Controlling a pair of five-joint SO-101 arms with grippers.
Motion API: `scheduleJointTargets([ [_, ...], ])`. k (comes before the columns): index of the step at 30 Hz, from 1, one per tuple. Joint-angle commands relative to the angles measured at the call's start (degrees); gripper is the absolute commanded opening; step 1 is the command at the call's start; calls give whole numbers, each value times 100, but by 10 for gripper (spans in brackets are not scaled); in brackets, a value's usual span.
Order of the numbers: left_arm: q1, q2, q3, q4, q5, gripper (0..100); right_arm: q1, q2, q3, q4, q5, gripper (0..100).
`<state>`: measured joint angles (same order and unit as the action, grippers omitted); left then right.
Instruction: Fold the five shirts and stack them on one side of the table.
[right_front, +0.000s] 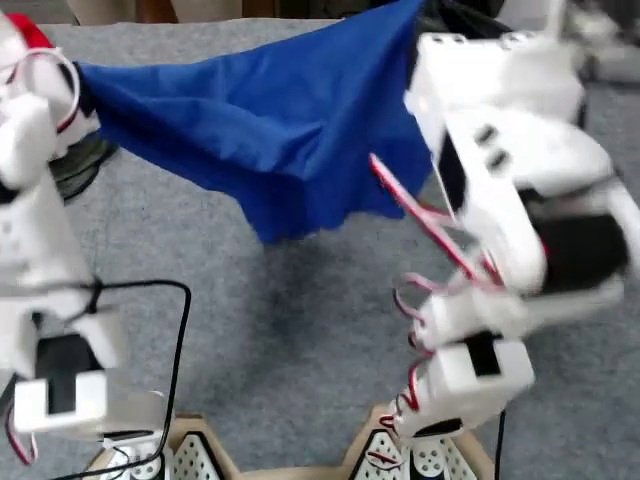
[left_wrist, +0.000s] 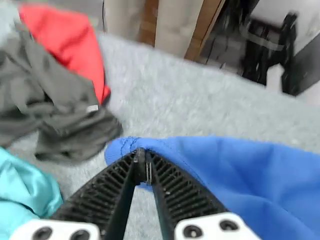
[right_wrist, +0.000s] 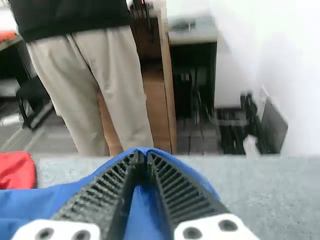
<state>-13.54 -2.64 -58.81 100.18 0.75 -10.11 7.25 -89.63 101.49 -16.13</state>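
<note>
The grey surface (right_front: 300, 330) spreads under both arms. Above it the blue shirt (right_front: 270, 130) hangs stretched between the two arms, lifted off the surface along its upper edge and sagging to a loose point in the middle. The right arm (right_front: 510, 200) stands tall at one end of the cloth, and the left arm (right_front: 40, 250) stands at the other.

In the left wrist view a small heap of shirts lies on the surface beyond the blue one. A crumpled grey shirt (left_wrist: 45, 110) lies partly over a red shirt (left_wrist: 65, 40), with a teal shirt (left_wrist: 22, 190) just beside the grey one.

The left fingers (left_wrist: 127, 172) are closed tight, pinching a hemmed corner of the blue shirt at their tips. The right fingers (right_wrist: 131, 165) are likewise pressed together, with the blue cloth caught between them and draping away beneath.
</note>
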Motion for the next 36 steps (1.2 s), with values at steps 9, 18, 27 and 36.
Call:
scheduleJointTargets([
  [9,-70,-2492,-255,62,-853,19,92,-2747,2905,62,88,6],
  [18,-70,-3978,-246,62,-1468,19,92,-4048,4198,70,88,6],
  [27,-62,-4084,1899,53,-1442,19,66,-4171,6510,-185,88,6],
  [36,589,-4145,5626,-1336,-1433,19,312,-3029,9341,-3516,387,6],
])
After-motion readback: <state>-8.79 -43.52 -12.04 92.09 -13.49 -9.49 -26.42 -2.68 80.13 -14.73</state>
